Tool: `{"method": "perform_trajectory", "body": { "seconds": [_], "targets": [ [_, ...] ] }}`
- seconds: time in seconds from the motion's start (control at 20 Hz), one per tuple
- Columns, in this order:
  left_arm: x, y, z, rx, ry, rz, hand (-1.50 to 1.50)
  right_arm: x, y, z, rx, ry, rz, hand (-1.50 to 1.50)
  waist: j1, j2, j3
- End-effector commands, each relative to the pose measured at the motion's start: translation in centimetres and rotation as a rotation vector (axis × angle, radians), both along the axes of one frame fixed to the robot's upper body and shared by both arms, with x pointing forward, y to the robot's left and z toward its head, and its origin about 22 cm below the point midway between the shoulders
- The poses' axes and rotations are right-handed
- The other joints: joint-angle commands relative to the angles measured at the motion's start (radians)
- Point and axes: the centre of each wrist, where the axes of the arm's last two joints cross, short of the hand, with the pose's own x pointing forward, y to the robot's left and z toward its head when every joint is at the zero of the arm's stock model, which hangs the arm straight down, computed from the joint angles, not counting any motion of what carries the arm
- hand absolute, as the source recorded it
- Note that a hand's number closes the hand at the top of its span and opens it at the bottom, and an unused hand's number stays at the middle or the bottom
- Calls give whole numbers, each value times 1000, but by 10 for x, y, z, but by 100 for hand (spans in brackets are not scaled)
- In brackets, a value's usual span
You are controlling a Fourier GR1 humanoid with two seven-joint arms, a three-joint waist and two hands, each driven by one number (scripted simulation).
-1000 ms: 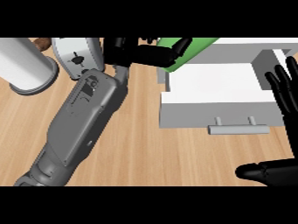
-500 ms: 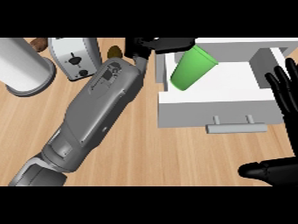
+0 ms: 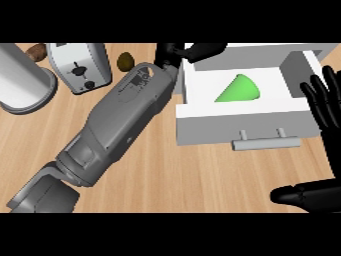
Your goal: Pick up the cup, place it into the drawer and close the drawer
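- Cup (image 3: 239,89), green, is seen lying on its side inside the open drawer (image 3: 232,127), free of both hands.
- Left hand (image 3: 190,51) is at the drawer's far-left corner, fingers relaxed, holding nothing.
- Right hand (image 3: 337,107), fingers straight and apart, is nearer the drawer's handle (image 3: 266,143), beside the drawer's right edge.
- No writing can be read.

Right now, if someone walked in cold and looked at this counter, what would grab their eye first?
The bright green cup lying on its side inside the open white drawer, right of centre. Next, the long grey left forearm crossing the counter diagonally, its black left hand at the drawer's far left corner, apart from the cup. The right hand rests open at the right edge, fingers up.
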Motion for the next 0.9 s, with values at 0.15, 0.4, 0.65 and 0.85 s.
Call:
{"method": "perform_trajectory", "body": {
  "seconds": [0.15, 0.4, 0.65, 0.85],
  "targets": [
    [5, -3, -9, 71, -1, 10, 150, 10, 7, -2, 7, -21, 17, -150, -15, 7, 0],
    [3, -9, -11, 169, 31, 27, 150, 9, 3, 18, 28, -10, 23, -150, -33, 7, 0],
    [0, -3, -35, 263, 14, 50, -150, 8, 11, 8, 21, -18, 48, -150, -45, 11, 1],
    [-4, -9, -30, 208, 26, 36, -150, 6, 20, 5, 35, -29, 78, -150, -53, 12, 0]
  ]
}}
